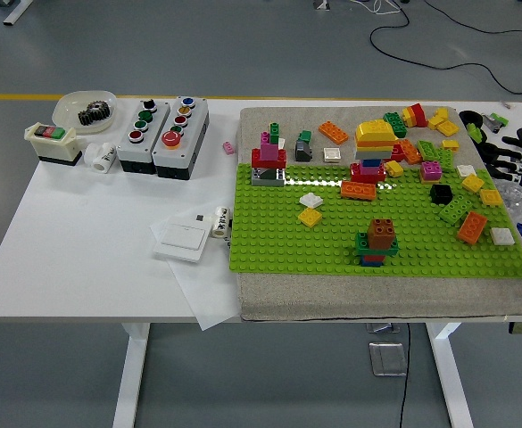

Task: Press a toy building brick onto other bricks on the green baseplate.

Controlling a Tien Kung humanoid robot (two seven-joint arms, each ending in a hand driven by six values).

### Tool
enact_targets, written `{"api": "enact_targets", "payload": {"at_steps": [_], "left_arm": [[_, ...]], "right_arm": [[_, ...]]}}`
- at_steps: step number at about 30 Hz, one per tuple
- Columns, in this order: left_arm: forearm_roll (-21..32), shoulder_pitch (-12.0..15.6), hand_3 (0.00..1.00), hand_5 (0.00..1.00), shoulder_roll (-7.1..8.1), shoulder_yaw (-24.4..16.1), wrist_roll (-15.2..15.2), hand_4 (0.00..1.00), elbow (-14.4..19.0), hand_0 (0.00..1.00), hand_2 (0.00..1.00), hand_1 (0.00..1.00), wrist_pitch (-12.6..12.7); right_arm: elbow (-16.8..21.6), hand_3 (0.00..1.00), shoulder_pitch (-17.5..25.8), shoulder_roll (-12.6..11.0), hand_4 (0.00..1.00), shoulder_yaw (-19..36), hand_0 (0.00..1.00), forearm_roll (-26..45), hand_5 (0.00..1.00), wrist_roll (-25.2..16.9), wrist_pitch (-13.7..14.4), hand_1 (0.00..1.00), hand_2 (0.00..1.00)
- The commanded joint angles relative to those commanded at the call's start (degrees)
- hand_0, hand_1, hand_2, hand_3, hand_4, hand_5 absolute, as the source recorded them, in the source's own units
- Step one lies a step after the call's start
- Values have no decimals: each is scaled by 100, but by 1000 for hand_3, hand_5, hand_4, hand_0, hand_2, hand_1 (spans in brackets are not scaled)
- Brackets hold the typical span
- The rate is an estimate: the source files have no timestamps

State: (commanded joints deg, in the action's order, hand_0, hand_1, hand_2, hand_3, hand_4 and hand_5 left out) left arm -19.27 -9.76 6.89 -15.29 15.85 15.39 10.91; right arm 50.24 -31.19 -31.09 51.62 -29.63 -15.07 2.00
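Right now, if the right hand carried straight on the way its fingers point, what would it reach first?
The right hand sits at the table's right edge, fingers spread, pointing left. Going straight on, it would likely first meet the loose yellow brick at the green baseplate edge, though height above the bricks is unclear.

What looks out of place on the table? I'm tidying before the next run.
A small pink brick lies alone on the white table, off the mat. A sheet of paper overhangs the table's near edge.

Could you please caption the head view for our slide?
Right hand waits open at the edge of a green baseplate holding brick towers and loose bricks.
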Motion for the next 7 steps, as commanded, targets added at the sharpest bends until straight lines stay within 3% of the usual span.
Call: {"api": "enact_targets", "payload": {"at_steps": [7], "left_arm": [[11,-9,684,796,2,15,-4,724,-4,501,697,589,-2]], "right_arm": [[34,681,-16,7,998,0,648,111,781,-55,2,645,687]]}}
